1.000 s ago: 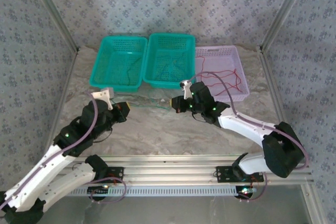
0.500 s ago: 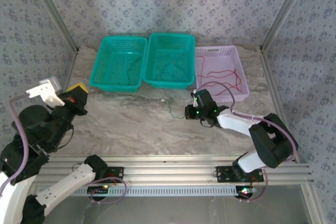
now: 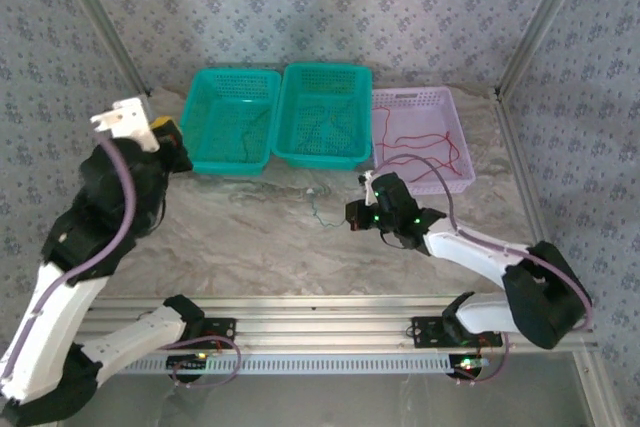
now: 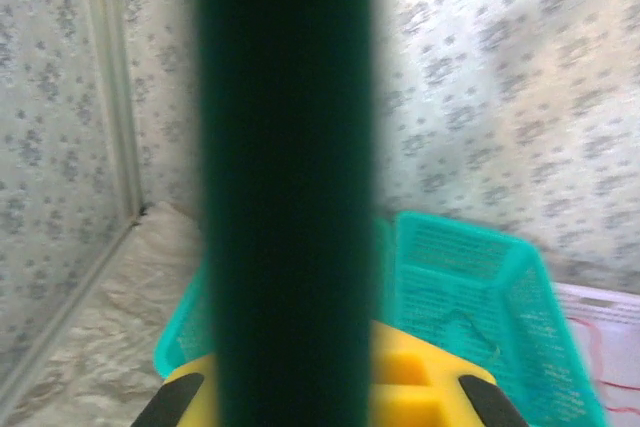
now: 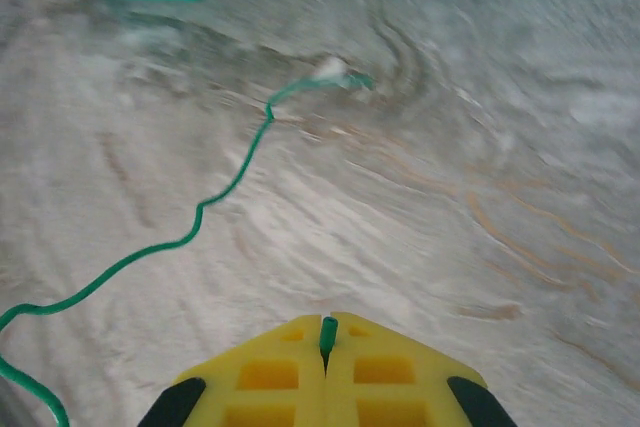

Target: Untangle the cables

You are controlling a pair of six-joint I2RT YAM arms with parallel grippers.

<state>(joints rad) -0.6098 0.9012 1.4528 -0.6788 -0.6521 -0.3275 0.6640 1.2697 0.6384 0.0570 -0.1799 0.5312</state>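
My right gripper [image 3: 352, 215] hovers low over the marble table, shut on one end of a thin green cable [image 3: 318, 209]. A short green stub pokes out between its closed yellow pads [image 5: 270, 372]. From that gripper [image 5: 327, 322] the cable [image 5: 240, 172] snakes away over the table to a pale tip. My left gripper [image 3: 172, 139] is raised beside the left teal basket [image 3: 225, 117]. A blurred dark green strand [image 4: 285, 187] runs up from its shut yellow jaws [image 4: 330, 367], close to the lens. Red cables [image 3: 420, 142] lie in the lavender basket [image 3: 455, 182].
A second teal basket [image 3: 322, 112] stands between the other two at the back, and both teal ones hold thin green wires. Patterned walls and metal posts close the table in on three sides. Bare marble lies between the arms.
The left arm has swung up and back to the left, from the table's middle to the left teal basket. The green cable no longer stretches between the grippers. The right gripper stays low.
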